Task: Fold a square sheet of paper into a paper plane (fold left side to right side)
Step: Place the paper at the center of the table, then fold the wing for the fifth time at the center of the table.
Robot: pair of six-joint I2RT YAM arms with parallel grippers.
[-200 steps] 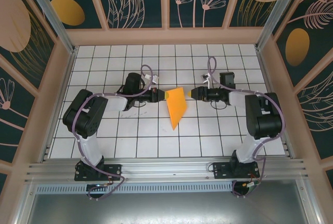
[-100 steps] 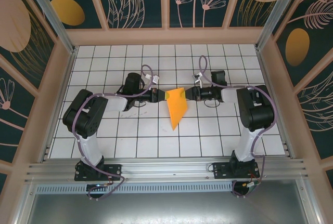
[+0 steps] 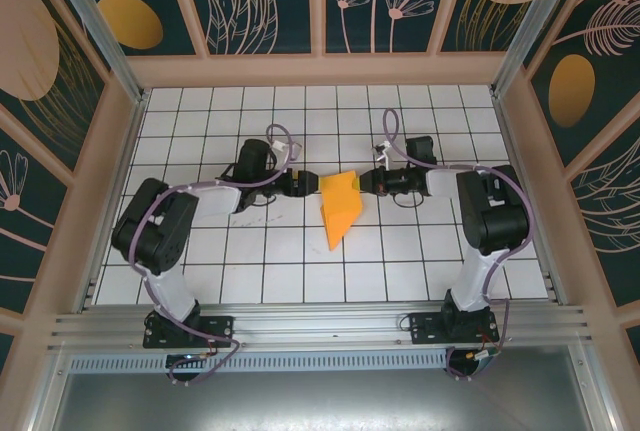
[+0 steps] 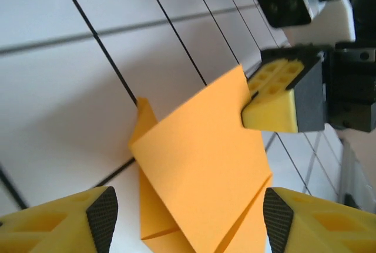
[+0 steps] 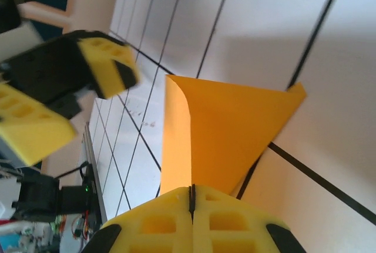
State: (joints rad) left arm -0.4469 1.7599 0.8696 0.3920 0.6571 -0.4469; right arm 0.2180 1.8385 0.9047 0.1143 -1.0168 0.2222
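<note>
The bright orange sheet of paper (image 3: pixel 340 207) is folded, wide between the grippers and tapering to a point toward the near edge of the table. Its upper part is lifted off the white tiles. My right gripper (image 3: pixel 362 182) is shut on the paper's upper right edge, and in the right wrist view its yellow jaws (image 5: pixel 192 193) press together over the orange paper (image 5: pixel 235 130). My left gripper (image 3: pixel 312 184) is open at the paper's left side. In the left wrist view its fingers stand wide apart on either side of the creased paper (image 4: pixel 205 165) without touching it.
The white tiled table (image 3: pixel 240 251) is boxed in by dark teal walls with beige frames, with a metal rail at the near edge (image 3: pixel 320 326). Both arms reach toward the middle and their grippers face each other closely. Dark smudges mark a tile left of the paper (image 3: pixel 270 203).
My left gripper has opened and let go of the paper's left edge. My right gripper has moved in and shut on the paper's right edge. The paper shifted slightly.
</note>
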